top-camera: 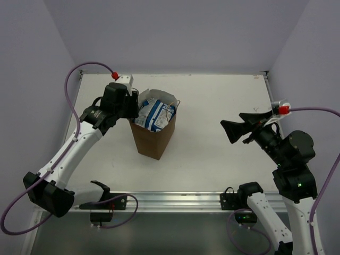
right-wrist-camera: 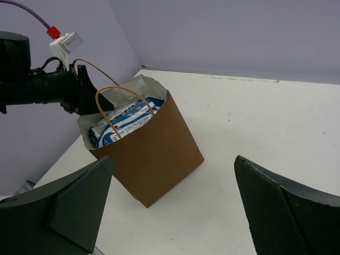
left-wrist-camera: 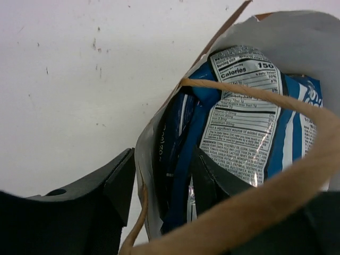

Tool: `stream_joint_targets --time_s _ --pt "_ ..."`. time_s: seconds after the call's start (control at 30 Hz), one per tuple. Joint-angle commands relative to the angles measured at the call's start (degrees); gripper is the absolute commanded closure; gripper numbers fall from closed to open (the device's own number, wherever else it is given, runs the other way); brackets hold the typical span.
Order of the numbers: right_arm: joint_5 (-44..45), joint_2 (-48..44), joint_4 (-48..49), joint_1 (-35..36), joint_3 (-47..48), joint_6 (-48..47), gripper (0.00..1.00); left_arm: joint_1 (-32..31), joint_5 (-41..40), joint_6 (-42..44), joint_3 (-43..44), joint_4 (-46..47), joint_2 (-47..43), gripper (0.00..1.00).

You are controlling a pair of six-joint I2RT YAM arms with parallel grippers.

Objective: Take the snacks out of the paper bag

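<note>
The brown paper bag (top-camera: pixel 154 141) stands upright left of the table's middle, also in the right wrist view (right-wrist-camera: pixel 154 154). A blue-white packet (top-camera: pixel 155 114) fills its mouth, its nutrition label showing (left-wrist-camera: pixel 244 106). A dark blue bag (left-wrist-camera: pixel 167 159) stands beside it against the bag wall (left-wrist-camera: pixel 142 175). The other snacks are hidden. My left gripper (top-camera: pixel 133 109) is at the bag's left rim, one finger outside and one inside, closing (left-wrist-camera: pixel 162 183) on the wall and the packet edges. A pale loop handle (left-wrist-camera: pixel 265 101) crosses in front. My right gripper (top-camera: pixel 229 133) is open and empty, about a bag's width right of the bag (right-wrist-camera: pixel 172 196).
The white table (top-camera: pixel 223 95) is walled in by lilac panels at the back and sides. A metal rail (top-camera: pixel 175 199) runs along the near edge between the arm bases. The bag leans slightly to the right.
</note>
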Motion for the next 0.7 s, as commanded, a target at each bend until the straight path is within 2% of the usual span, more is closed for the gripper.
stream_joint_targets --time_s 0.0,0.1,0.13,0.17,0.2,0.4,0.5,0.6,0.67 --pt "0.26 -0.64 1.82 0.23 -0.46 -0.67 0.01 1.19 -1.33 0.17 -0.35 5.93 0.21 0.49" --pt "-0.01 -0.29 2.17 0.31 -0.55 -0.67 0.01 1.54 -2.47 1.04 -1.06 7.16 0.38 0.67" --pt "-0.18 -0.29 2.26 0.23 -0.63 -0.67 0.01 1.54 -2.65 1.83 -1.06 7.51 0.47 0.8" --pt "-0.62 -0.2 2.35 0.31 -0.63 -0.76 0.01 1.63 -2.74 2.19 -1.06 8.38 0.65 0.87" --pt "-0.8 -0.02 2.35 0.31 -0.63 -1.02 0.01 1.63 -2.48 2.8 -1.06 9.0 0.73 1.0" --pt "1.48 0.77 2.09 1.37 0.15 -1.64 0.01 1.72 -3.61 9.21 2.62 12.35 2.67 1.0" --pt "-0.35 3.92 1.03 2.07 2.79 -1.81 0.01 1.72 -5.54 14.57 5.78 15.15 3.11 1.0" --pt "-0.98 8.93 0.85 4.52 6.21 -2.16 0.01 1.81 -6.43 19.76 7.64 18.23 3.02 1.0" --pt "2.52 12.62 1.64 8.72 8.76 -2.69 0.01 1.81 -6.61 23.71 8.78 20.16 2.93 1.0"
